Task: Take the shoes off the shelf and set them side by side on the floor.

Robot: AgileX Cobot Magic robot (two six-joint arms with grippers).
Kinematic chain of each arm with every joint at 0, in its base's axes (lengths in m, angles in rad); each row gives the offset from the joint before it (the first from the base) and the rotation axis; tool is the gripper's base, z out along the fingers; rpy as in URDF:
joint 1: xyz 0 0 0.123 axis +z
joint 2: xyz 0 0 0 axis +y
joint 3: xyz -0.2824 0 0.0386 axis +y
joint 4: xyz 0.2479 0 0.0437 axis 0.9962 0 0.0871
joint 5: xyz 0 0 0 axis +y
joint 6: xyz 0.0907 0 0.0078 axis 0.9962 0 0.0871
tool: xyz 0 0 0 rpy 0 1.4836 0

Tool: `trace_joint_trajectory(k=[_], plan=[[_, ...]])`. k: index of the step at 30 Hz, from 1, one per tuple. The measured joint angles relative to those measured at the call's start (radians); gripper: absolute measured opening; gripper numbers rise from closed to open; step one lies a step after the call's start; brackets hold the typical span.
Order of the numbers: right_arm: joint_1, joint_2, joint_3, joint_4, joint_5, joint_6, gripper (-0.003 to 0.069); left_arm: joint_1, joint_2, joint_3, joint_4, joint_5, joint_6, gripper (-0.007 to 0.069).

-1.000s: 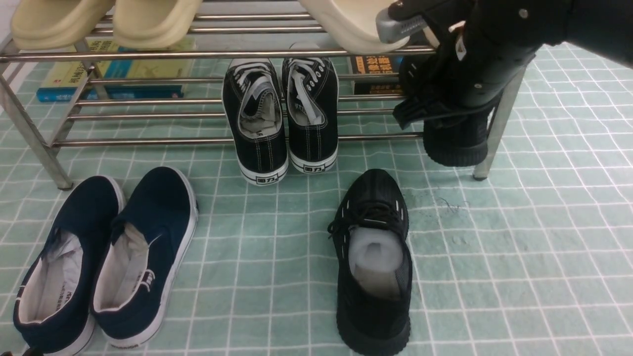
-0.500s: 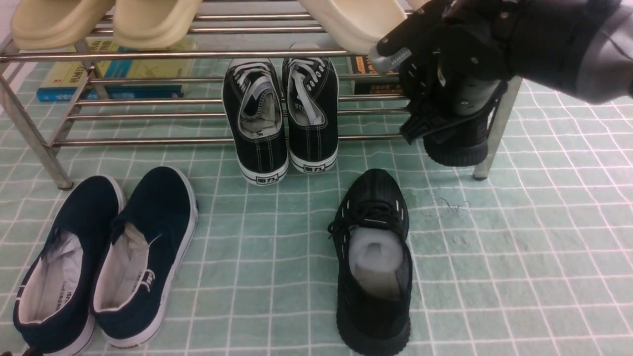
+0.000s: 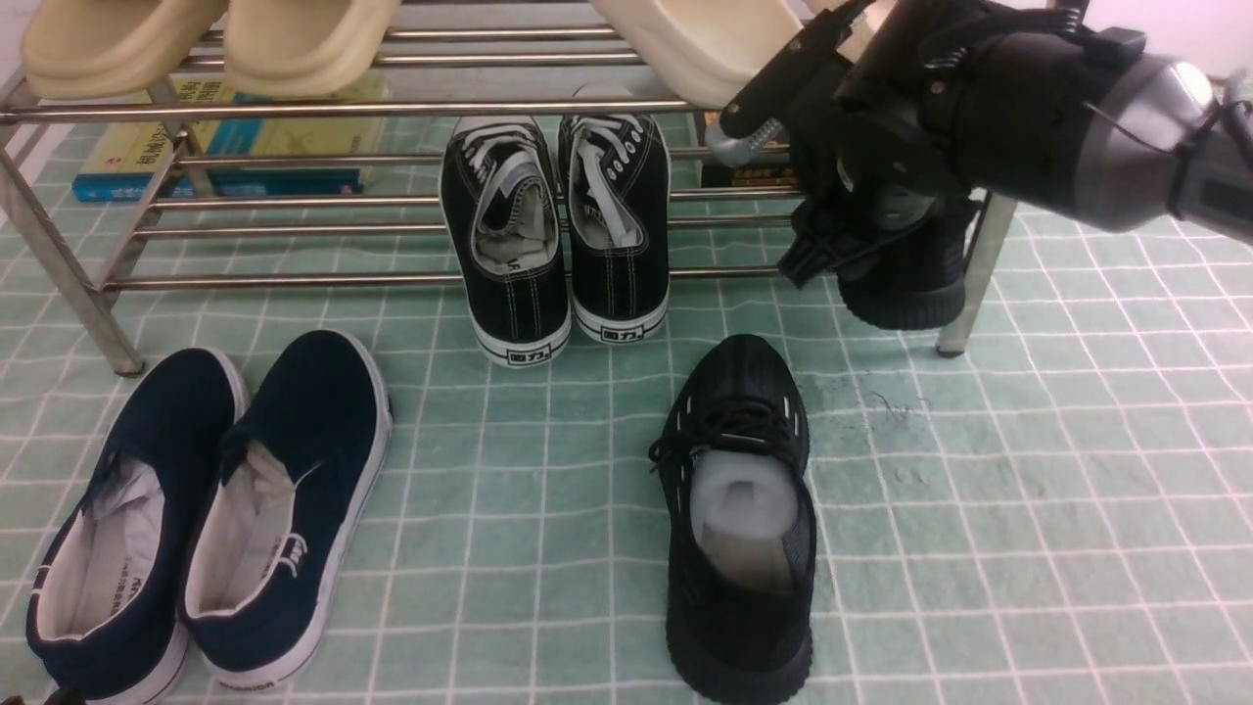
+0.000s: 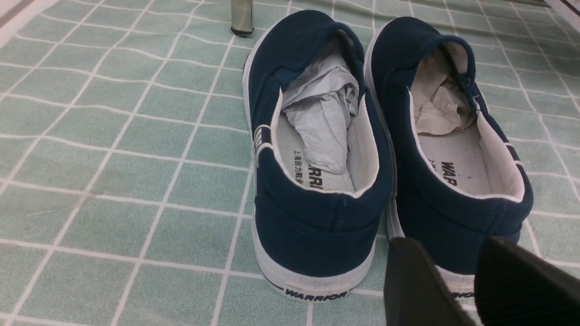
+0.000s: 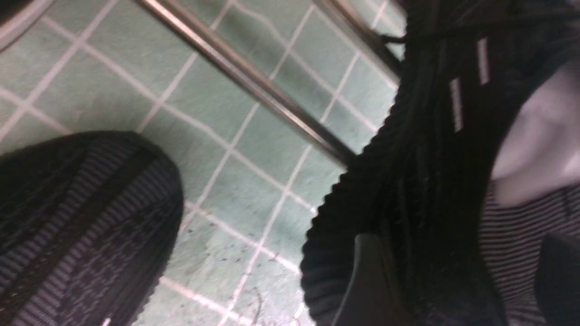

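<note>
Front view.
- Shelf (image 3: 392,106): steel tubes, two tiers; its top is cut off by the frame edge.
- First black knit shoe (image 3: 739,529): on the floor (image 3: 1028,509), toe toward the shelf, white stuffing showing, heel clipped at the frame edge.
- Second black knit shoe (image 3: 905,289): right end of the lower tier; only the heel shows below the right arm.
- Right gripper (image 3: 842,240): over that shoe; one dark finger visible, the other hidden.
- Black canvas sneakers (image 3: 553,235): lower tier, centre.
- Navy slip-ons (image 3: 284,509): floor, left.
- Cream slippers (image 3: 294,39) on the top tier and books (image 3: 225,147) behind the rods are partly cut off.

Left wrist view.
- Left gripper (image 4: 457,253): fingers spread, nothing between them, just behind the navy slip-ons' (image 4: 317,149) heels.

Right wrist view, blurred.
- Right gripper (image 5: 457,280): fingers (image 5: 362,285) wide apart either side of the second shoe's (image 5: 421,172) side wall, not clamped.
- First shoe's toe (image 5: 77,217): at the lower left, in front of the rods (image 5: 244,77).
</note>
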Motion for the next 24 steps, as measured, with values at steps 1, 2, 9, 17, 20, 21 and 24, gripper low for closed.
trace_joint_trajectory(k=[1,2,9,17,20,21,24], plan=[[0.0,0.003,0.0,-0.01,-0.004,0.0,0.0468,0.0,0.0,0.0,0.0,0.0,0.0,0.0239],[0.0,0.006,0.0,-0.013,-0.008,0.0,0.0468,0.0,0.0,0.0,0.0,0.0,0.0,0.0239],[0.0,0.057,0.0,-0.018,-0.013,0.0,0.0468,0.0,0.0,0.0,0.0,0.0,0.0,0.0239],[0.0,0.077,0.0,-0.032,-0.003,-0.001,0.0136,0.0,0.0,0.0,0.0,0.0,0.0,0.0239],[0.002,0.059,0.0,-0.004,0.018,-0.001,0.0016,0.0,0.0,0.0,0.0,0.0,0.0,0.0239],[0.004,0.055,0.0,-0.002,0.023,-0.001,0.0014,0.0,0.0,0.0,0.0,0.0,0.0,0.0239],[0.032,0.005,0.001,0.037,0.109,-0.023,0.0013,0.0,0.0,0.0,0.0,0.0,0.0,0.0239]])
